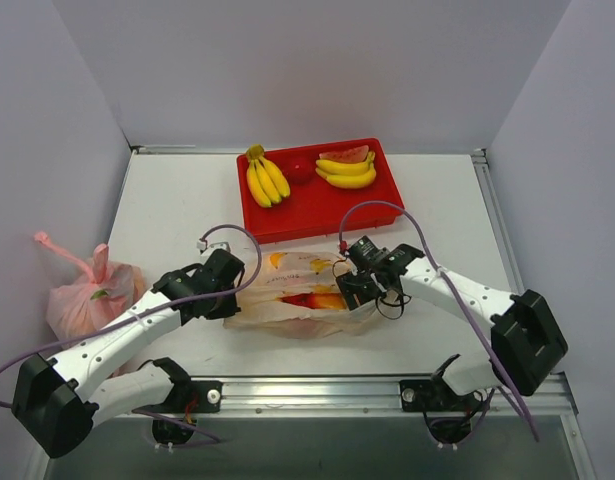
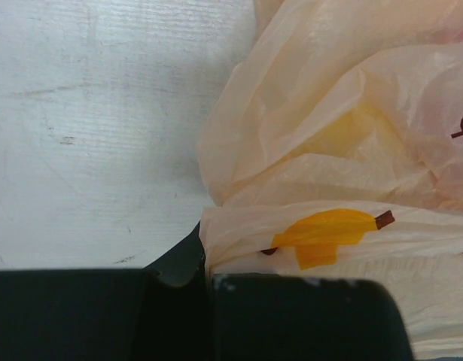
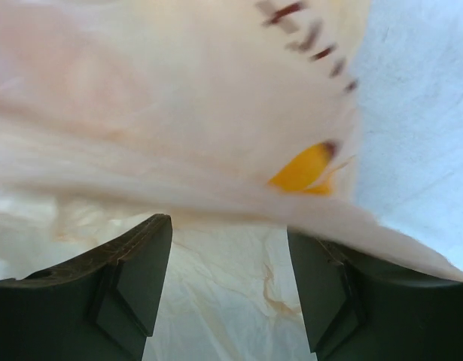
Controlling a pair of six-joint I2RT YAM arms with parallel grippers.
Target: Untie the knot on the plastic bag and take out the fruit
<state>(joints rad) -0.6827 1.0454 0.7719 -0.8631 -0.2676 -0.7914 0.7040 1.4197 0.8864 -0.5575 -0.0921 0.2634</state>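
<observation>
Bag held at one end, knot not yet found

Top view: the bag (image 1: pixel 299 272) lies on the table (image 1: pixel 177 210) just before the tray (image 1: pixel 305 208), with red fruit (image 1: pixel 315 299) inside and the left claw (image 1: pixel 237 292) and right claw (image 1: pixel 359 295) at its ends. Left wrist: the left claw (image 2: pixel 208 277) is closed, seemingly pinching the film's edge, and should hold firm. Right wrist: the right claw (image 3: pixel 229 226) has its jaws apart under blurred film. No knot shows, so locate it before closing.

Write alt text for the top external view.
A peach-orange plastic bag lies on the white table, the left tool at its left edge, the right tool at its right. Behind, a red tray holds bananas; a pink bag sits far left.
</observation>
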